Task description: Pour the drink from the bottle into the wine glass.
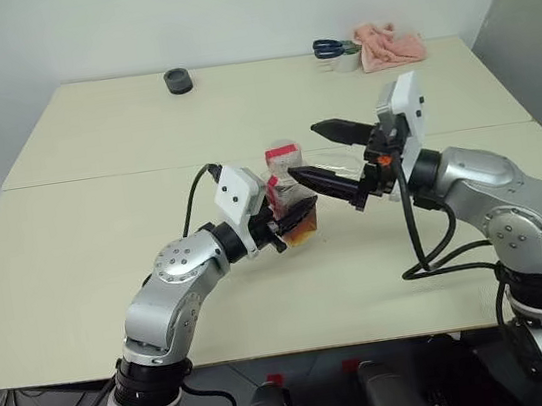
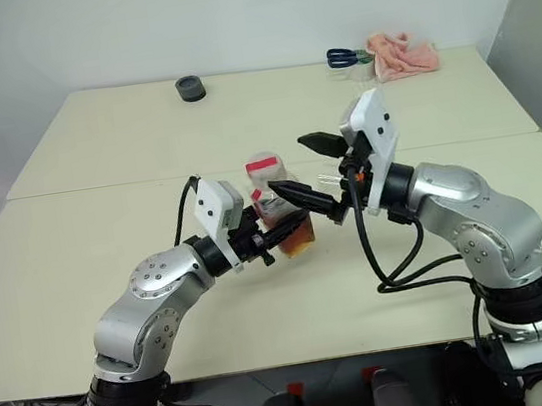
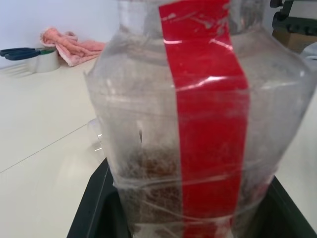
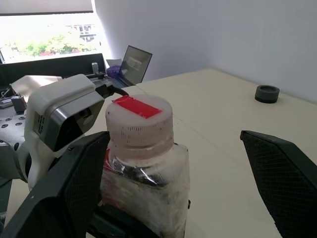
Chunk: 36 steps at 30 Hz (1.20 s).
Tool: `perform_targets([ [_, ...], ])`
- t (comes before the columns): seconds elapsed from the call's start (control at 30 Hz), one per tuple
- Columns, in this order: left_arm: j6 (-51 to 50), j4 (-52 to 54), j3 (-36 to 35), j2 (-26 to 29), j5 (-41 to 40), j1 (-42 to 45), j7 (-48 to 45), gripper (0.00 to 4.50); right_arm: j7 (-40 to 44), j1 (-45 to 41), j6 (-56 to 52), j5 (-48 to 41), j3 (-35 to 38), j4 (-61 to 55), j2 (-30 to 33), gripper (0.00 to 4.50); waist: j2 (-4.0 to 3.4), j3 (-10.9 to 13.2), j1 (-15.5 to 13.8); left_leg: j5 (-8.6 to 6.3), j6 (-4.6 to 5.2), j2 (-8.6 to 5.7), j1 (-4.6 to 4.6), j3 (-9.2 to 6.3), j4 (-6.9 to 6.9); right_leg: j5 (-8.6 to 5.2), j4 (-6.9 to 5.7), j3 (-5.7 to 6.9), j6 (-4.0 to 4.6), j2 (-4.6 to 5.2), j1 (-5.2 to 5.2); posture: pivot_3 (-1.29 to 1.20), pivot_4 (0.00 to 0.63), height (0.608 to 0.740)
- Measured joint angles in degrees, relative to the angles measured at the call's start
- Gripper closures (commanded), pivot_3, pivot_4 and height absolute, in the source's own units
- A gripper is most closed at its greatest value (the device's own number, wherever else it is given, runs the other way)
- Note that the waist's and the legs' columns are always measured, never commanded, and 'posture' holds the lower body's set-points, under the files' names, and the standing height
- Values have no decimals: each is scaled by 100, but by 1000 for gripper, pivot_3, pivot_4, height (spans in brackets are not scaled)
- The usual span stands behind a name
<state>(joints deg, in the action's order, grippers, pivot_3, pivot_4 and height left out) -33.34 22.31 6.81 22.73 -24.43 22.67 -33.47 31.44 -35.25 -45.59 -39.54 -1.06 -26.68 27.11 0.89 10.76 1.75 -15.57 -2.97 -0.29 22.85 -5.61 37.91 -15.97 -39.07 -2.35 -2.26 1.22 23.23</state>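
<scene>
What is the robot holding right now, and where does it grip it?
The left gripper holds the bottle by the lower part of its body. The right gripper is open just short of the cap, holding nothing.

arms [image 1: 175, 277]: silver | wrist cameras [image 1: 239, 193]: white | cables [image 1: 417, 233]: black

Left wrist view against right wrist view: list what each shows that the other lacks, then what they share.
Left wrist view alone: the pink cloth, the scissors on a tape roll, and the drink low in the bottle.
Right wrist view alone: the cap, the open right gripper just short of it, a laptop, a dark ring.
Shared: the bottle, the table.
</scene>
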Motion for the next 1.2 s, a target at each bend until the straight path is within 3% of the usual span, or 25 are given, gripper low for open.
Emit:
perform_targets([
  [0.5,0,0,0,3,-5,2,-93,2670,108,-47,-96,-351,-15,-24,-159,18,0,0,4,0,0,1,-1,-1,0,0,-2,0,0,-2,0,0,150,740],
  [0.93,-18,1,0,2,-2,17,-91,2670,223,-419,139,13,-273,342,-494,18,0,0,4,0,0,0,0,-1,0,0,0,1,1,1,0,0,150,740],
  [1.2,-45,9,0,2,-2,16,-87,2670,346,-421,155,57,-351,445,-523,2658,0,0,5,0,0,0,-1,-2,1,1,-2,2,1,0,0,0,150,740],
])
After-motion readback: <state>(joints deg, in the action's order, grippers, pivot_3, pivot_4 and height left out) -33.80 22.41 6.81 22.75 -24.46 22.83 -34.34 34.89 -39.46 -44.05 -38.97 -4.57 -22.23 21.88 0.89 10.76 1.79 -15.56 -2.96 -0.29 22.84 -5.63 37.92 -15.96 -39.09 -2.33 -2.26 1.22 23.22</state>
